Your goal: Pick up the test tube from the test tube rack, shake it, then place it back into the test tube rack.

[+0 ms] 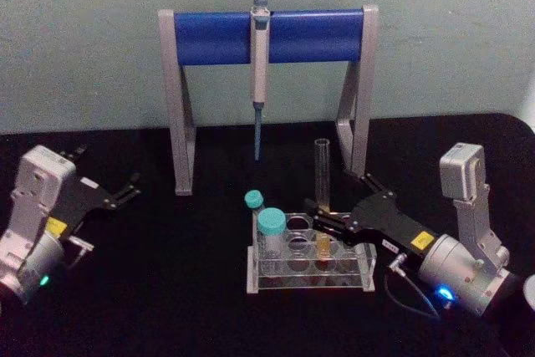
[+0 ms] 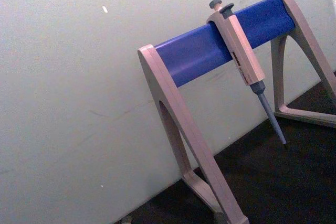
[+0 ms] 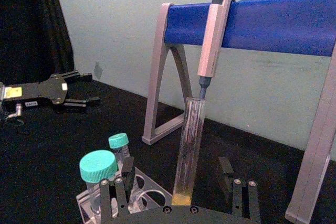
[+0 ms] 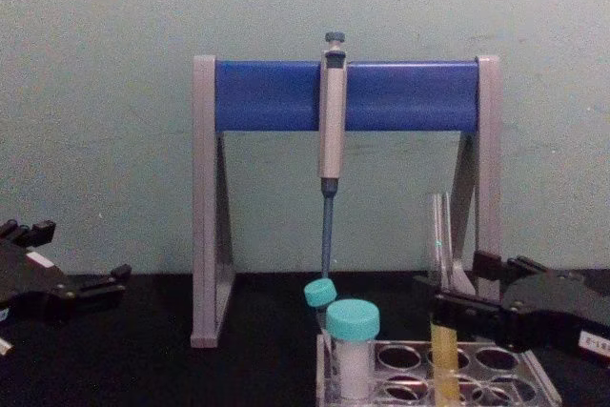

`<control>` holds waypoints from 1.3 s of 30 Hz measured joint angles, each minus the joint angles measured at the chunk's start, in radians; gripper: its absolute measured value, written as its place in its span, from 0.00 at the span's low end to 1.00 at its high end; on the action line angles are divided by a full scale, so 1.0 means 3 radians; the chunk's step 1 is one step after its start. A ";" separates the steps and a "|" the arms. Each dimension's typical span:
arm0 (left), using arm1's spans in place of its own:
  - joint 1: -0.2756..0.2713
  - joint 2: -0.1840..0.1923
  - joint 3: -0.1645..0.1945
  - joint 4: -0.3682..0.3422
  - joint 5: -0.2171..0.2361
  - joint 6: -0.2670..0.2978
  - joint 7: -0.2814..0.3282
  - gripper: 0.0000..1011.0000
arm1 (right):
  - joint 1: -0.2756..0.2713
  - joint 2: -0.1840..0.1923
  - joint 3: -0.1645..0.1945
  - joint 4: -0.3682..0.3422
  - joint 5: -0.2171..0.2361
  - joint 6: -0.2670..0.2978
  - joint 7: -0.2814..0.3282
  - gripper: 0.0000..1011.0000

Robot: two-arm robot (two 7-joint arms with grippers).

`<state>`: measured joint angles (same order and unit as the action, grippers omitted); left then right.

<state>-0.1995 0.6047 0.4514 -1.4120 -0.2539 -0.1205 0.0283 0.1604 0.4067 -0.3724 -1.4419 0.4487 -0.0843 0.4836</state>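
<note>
Right gripper (image 1: 322, 216) fingers spread wide either side of test tube (image 1: 322, 175), upright in test tube rack (image 1: 308, 277).

One test tube (image 1: 322, 175), one rack (image 1: 309, 267), two teal-capped vials (image 1: 271, 232), one pipette (image 1: 260, 81), one stand (image 1: 269, 36), two pincers (image 1: 324, 216).

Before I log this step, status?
Right tool open, straddling test tube. Tube seated in test tube rack. Left tool parked, open. Pipette hangs behind.
</note>
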 joint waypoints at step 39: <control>0.0000 0.0000 0.0000 0.0000 0.0000 0.0000 0.0000 1.00 | -0.0724 -0.0202 0.0626 -0.0196 -0.0520 -0.0162 -0.0984 0.99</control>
<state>-0.1995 0.6047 0.4514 -1.4120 -0.2539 -0.1205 0.0283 -0.0567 0.3460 -0.1845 -1.5008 0.2926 -0.1331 0.1883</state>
